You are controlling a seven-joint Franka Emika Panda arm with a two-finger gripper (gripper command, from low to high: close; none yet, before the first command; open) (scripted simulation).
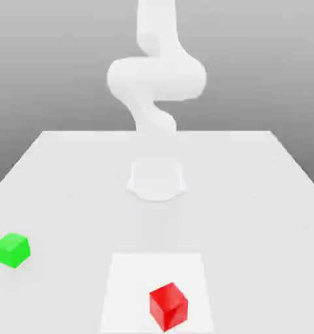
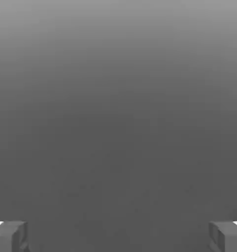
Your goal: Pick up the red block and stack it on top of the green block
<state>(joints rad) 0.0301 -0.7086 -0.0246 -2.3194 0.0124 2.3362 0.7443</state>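
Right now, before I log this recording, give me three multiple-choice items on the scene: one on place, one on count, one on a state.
1. Where does the green block lie relative to the red block in the exterior view?
A. to its left
B. on top of it
C. to its right

2. How many blocks are on the table?
A. one
B. two
C. three

3. How is the hand?
A. shut on the red block
B. shut on nothing
C. open, holding nothing

Answers:
1 A, the green block sits near the exterior view's left edge.
2 B, one red and one green.
3 C, the fingertips stand far apart with nothing between.
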